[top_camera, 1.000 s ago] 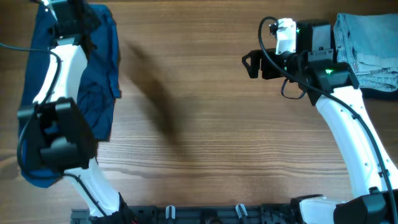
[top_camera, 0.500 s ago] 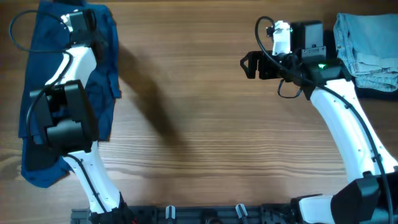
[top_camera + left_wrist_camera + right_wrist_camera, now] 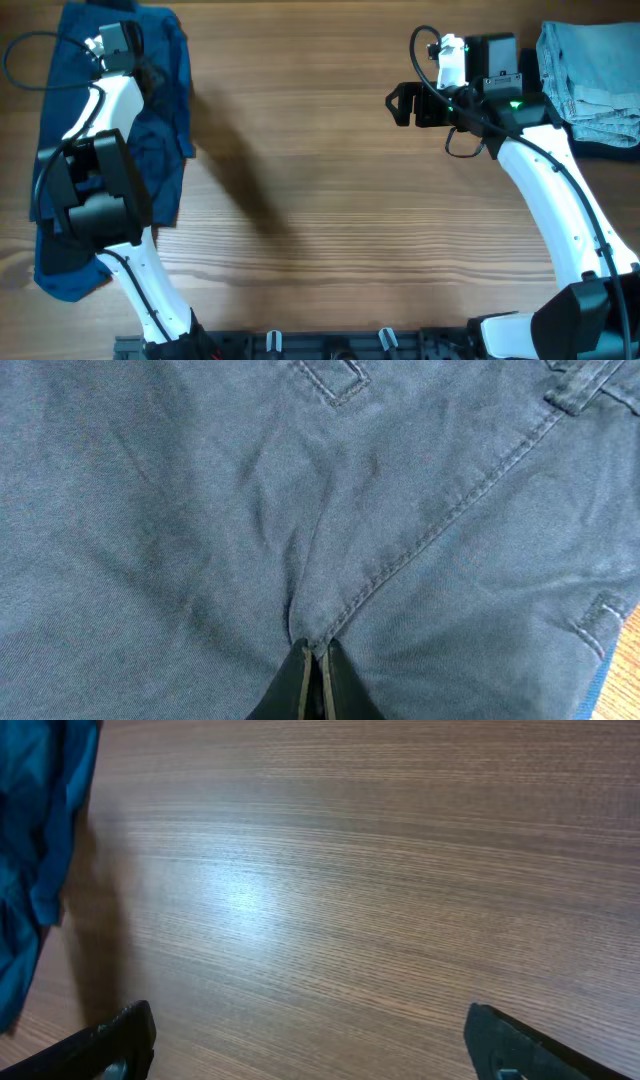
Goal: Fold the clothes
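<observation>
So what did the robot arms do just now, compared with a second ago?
The left gripper snapped shut and pinched a fold of the dark blue shorts, after moving down toward the table. The right gripper drifted only slightly. Same as before: it is wide open over the bare table, the pale denim pile sits at the far right, and the shorts lie where they were.

Dark navy-blue fabric shorts (image 3: 170,150) — even navy, seams stitched in matching blue thread. Folded pale denim garment (image 3: 585,70) — faded light blue-grey. Flat wooden table (image 3: 330,230): mid-brown, fine straight grain.
</observation>
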`<state>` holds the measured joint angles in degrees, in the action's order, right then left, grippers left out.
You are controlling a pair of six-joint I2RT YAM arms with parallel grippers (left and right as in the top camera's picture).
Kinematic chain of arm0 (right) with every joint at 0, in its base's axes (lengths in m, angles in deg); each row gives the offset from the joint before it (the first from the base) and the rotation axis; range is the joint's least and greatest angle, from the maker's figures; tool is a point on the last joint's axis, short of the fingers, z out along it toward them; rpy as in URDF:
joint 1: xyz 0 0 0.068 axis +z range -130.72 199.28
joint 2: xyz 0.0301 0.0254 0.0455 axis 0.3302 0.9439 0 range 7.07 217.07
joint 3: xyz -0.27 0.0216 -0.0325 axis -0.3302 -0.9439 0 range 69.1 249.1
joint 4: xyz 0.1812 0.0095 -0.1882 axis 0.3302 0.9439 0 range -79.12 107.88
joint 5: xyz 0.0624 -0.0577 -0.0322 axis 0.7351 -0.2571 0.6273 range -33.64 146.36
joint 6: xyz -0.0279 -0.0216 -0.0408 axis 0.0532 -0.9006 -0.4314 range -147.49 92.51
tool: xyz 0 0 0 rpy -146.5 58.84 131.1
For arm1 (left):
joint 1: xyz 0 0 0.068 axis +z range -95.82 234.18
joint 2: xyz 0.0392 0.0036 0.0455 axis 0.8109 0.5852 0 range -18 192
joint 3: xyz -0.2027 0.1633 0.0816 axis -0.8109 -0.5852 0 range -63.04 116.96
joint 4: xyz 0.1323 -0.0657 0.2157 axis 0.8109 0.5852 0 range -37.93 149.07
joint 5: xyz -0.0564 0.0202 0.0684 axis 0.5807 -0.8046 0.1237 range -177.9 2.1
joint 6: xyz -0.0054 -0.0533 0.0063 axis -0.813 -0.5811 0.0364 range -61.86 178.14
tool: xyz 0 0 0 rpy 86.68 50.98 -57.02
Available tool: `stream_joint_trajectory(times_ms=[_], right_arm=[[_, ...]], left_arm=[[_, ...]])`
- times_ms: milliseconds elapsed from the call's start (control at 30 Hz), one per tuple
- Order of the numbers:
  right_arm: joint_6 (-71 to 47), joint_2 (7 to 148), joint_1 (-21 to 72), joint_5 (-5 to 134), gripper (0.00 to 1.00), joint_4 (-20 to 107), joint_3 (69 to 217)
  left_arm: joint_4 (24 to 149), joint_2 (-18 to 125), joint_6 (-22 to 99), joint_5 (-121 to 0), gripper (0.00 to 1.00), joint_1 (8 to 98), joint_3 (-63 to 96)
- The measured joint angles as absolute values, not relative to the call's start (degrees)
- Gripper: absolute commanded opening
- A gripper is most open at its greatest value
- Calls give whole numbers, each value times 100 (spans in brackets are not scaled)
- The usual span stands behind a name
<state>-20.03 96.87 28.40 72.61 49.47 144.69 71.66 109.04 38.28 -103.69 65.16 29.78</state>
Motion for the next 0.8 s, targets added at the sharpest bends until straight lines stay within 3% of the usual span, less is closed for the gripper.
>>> stream_joint_trajectory(times_ms=[333, 533, 800], right_arm=[[-2003, 9687, 2840, 7261, 100, 4945, 14469], [-1952, 9687, 2840, 7283, 100, 4842, 14469], [-1613, 9687, 2764, 7348, 100, 4595, 14469]], left_arm=[[7503, 10790, 3828, -10227, 4, 6519, 3045], [7638, 9302, 3826, -9518, 4, 6442, 3035], [7479, 7715, 3826, -9068, 4, 4862, 3037]])
